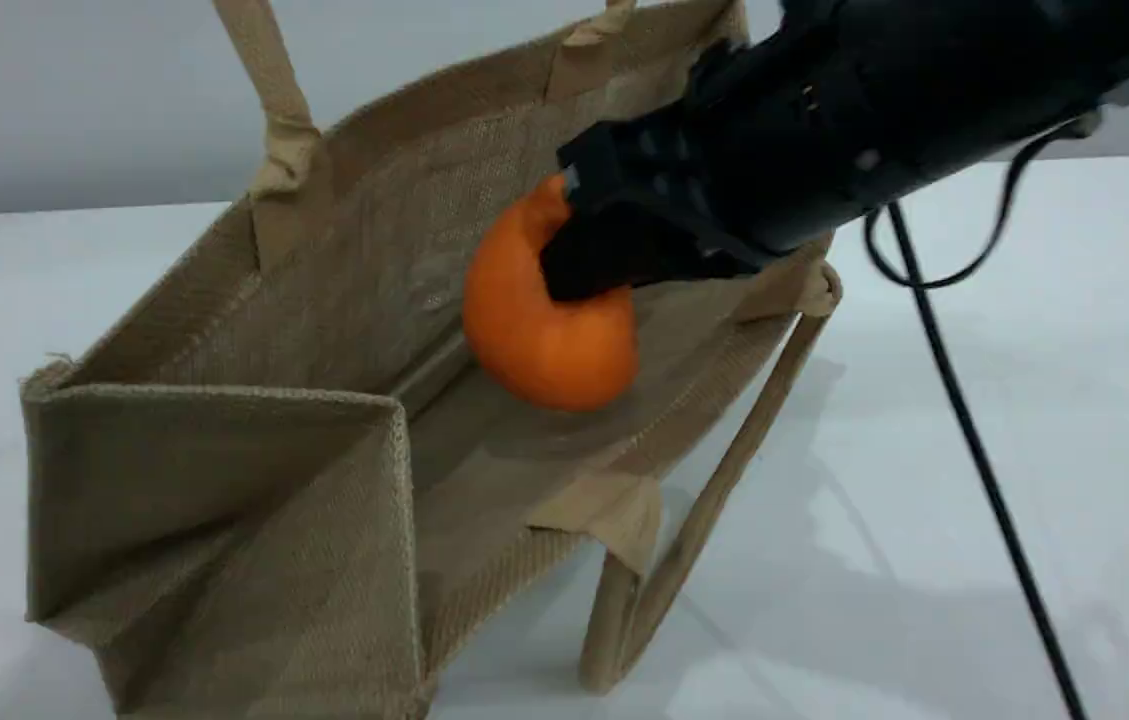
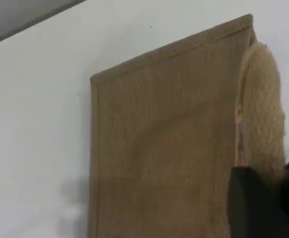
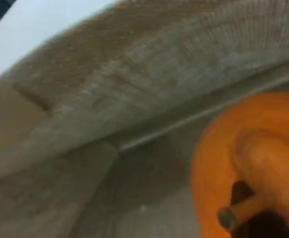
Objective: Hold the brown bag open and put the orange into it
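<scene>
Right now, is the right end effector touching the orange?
Touching. Scene view shows the right end effector clamped onto the orange inside the brown bag.

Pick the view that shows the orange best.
Scene view: most of the orange shows inside the open brown bag, gripped by the right pincer. Right wrist view shows only its blurred top and stem. Left wrist view shows none of it.
</scene>
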`<control>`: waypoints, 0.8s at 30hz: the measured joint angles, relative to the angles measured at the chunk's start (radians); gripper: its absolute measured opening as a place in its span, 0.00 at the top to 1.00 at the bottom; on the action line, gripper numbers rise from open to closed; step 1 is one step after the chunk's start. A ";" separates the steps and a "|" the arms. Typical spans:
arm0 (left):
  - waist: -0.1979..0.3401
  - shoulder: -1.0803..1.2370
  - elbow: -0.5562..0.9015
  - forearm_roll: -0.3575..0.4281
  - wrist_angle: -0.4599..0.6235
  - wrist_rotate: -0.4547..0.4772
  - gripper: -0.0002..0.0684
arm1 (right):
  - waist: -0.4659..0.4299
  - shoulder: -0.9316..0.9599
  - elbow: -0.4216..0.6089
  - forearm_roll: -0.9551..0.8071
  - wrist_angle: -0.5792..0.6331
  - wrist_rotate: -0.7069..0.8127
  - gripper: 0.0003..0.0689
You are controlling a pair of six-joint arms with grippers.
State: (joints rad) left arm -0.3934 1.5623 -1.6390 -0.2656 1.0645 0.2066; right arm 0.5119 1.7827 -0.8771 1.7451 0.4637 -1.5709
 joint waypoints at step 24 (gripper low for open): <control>0.000 0.001 0.001 0.002 -0.006 -0.004 0.86 | 0.006 0.103 -0.098 0.001 0.072 0.000 0.32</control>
State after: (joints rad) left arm -0.3934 1.5633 -1.6381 -0.2635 1.0583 0.2023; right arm 0.5184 1.8857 -0.9750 1.7456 0.5356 -1.5709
